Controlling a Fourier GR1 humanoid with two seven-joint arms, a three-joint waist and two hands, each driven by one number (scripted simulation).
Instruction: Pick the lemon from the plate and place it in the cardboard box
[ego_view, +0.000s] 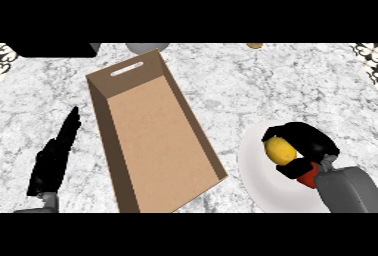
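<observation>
Head view, looking steeply down on a pale marbled worktop (295, 85). The right robot hand (310, 145) sits over the white plate (255, 170) at the lower right, with its grey forearm coming in from the bottom corner. Its black fingers arch over the top of the lemon (279, 150) and curl down at its upper left side, while the thumb closes in from below, so the robot hand is wrapped round the fruit. The lemon's yellow left face shows between fingers and thumb; the rest of it is hidden by the hand. It lies above the plate's white surface, within the plate's outline; whether it touches the plate or is lifted off it cannot be told from this angle.

To the left of the plate, just beside its rim, stands the long open cardboard box (159, 145), narrow end with a slot handle pointing away and its wide end towards the bottom edge. Its brown floor is bare, and the lemon is outside it, off to its right.

The left robot hand (55, 157) rests at the lower left, on the far side of the box from the lemon, fingers straight and held together, pointing up and away, holding nothing.

Along the far edge are a dark shape (52, 49), a grey round thing (146, 47) and a small orange-brown thing (255, 45).
</observation>
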